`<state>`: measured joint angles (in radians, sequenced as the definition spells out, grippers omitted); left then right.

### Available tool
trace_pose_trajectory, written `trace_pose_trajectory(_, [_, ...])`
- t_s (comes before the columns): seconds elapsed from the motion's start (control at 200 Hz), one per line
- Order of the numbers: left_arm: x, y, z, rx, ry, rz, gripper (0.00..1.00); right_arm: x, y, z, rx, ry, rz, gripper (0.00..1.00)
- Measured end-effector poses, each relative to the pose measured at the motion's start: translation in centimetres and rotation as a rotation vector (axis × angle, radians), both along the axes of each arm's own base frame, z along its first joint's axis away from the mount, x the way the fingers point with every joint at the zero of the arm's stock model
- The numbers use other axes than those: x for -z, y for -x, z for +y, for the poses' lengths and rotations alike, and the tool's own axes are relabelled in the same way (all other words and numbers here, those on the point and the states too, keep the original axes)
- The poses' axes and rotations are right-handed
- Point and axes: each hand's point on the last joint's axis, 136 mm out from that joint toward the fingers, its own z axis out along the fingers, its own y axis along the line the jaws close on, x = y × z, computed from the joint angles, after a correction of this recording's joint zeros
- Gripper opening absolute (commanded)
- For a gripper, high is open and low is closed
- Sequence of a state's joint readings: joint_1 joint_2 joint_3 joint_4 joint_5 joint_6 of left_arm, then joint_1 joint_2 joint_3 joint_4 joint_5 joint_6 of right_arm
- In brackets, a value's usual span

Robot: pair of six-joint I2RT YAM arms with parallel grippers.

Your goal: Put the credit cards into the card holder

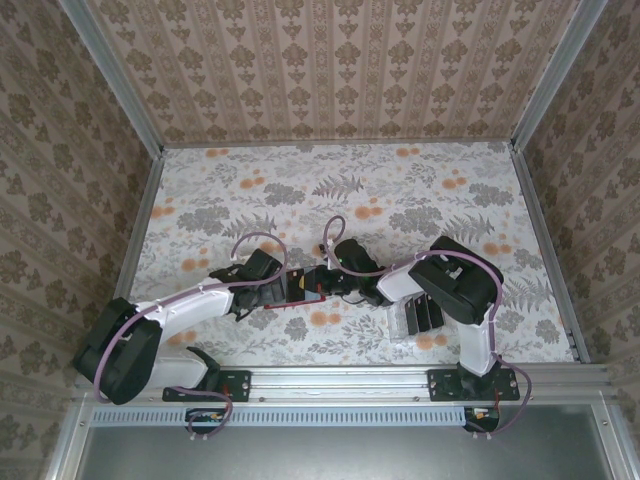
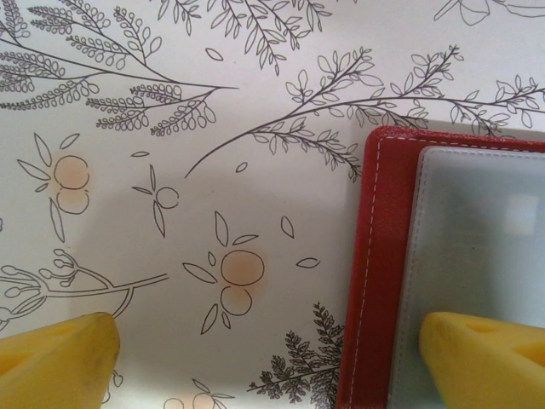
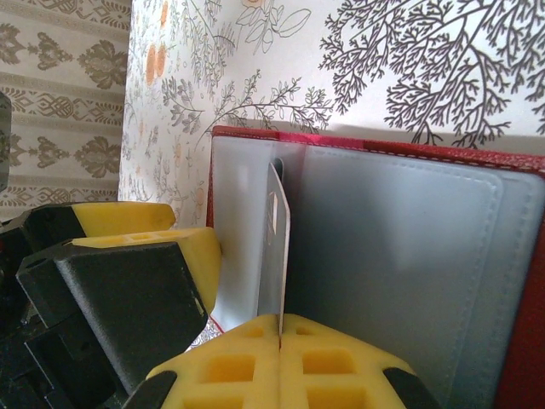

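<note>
At the surface's middle: we find the card holder (image 2: 375, 256) lying open where the 2 arms meet, grey pockets facing up
Right jaws: closed tight on 1 credit card (image 3: 274, 247), pinched by its near end
Left jaws: spread as wide as they go and holding nothing; 1 finger (image 2: 485, 358) sits over the holder's grey pocket and the other over bare surface beside it, so we judge they are pinning the holder down
Key relation: the card slants face up, with its long axis running front to back along the seam between the 2 pockets
Nearer arm: the right, lined up with the seam
Next move, as we judge it: open the right jaws and let go of the card
Right wrist view: shows the card against the seam; whether its far end is inside a pocket we cannot tell
Left wrist view: shows the stitched red edge and the finger on the pocket
Top view: shows spare credit cards (image 1: 425, 313) in a clear tray (image 1: 398, 322) beneath the right arm, apart from the holder
</note>
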<state>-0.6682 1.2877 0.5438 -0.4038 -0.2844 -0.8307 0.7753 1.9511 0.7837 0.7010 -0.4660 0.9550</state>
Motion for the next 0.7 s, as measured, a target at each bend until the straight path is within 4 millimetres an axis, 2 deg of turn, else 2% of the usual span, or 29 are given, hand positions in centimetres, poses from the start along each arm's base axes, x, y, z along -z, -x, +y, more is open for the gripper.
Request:
trace_pose_trajectory(0.22, [0.0,0.0,0.0,0.0,0.0,0.0,1.0,0.1,0.0,0.1,-0.006,0.002,0.007,0.0])
trace_pose_trajectory(0.7, [0.0,0.0,0.0,-0.001,-0.002,0.0,1.0,0.4,-0.4,2.6,-0.06,0.026,0.05,0.01])
